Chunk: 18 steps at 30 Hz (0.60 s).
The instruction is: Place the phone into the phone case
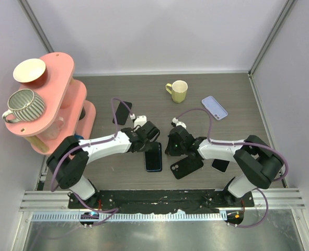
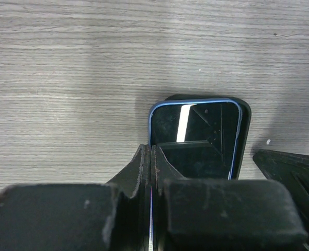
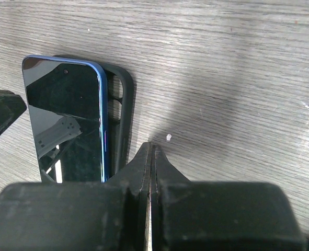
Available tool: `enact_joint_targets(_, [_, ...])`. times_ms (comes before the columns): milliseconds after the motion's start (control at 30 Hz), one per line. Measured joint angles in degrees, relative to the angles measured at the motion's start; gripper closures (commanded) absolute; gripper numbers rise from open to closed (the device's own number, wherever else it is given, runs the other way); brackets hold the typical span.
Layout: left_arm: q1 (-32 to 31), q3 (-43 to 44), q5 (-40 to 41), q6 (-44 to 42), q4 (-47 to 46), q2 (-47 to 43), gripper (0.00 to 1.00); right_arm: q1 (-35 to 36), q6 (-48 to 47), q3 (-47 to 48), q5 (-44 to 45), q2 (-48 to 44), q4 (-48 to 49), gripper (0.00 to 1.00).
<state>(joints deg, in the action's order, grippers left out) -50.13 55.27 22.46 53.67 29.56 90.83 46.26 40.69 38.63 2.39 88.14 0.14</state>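
A pink rack (image 1: pixel 57 65) at the left edge of the desk (image 1: pixel 107 86) carries a bowl (image 1: pixel 30 70) and a striped mug (image 1: pixel 22 104). The left tool (image 2: pixel 150 157) is pressed together and empty. Its tip is at the left edge of the phone (image 1: pixel 153 157), toward the far end, and I cannot tell whether they touch. The phone lies screen up at mid-desk on the black case (image 2: pixel 245 125), shifted so a strip of case shows along one long edge. The right tool (image 3: pixel 151 154), also pressed together and empty, points down just beside the case. A yellow mug (image 1: pixel 178 91) stands farther back.
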Motion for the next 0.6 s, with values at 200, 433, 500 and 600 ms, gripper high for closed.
enact_joint_targets(200, [0.0,0.0,-1.0,0.2,-2.5,1.1,1.00,0.0,0.1,0.0,-0.2,0.7,1.6,0.99])
enact_joint_targets(433, [0.0,0.0,-3.1,1.2,-5.9,1.4,1.00,0.0,0.2,0.0,-0.9,1.5,3.3,0.99])
enact_joint_targets(500, [0.0,-0.2,-3.6,1.6,-7.0,1.4,1.00,0.0,0.3,0.0,-1.1,1.8,4.0,0.99])
enact_joint_targets(600, [0.0,-0.8,-4.3,1.8,-8.2,1.3,1.00,0.0,0.7,0.0,-1.3,2.3,5.1,0.99])
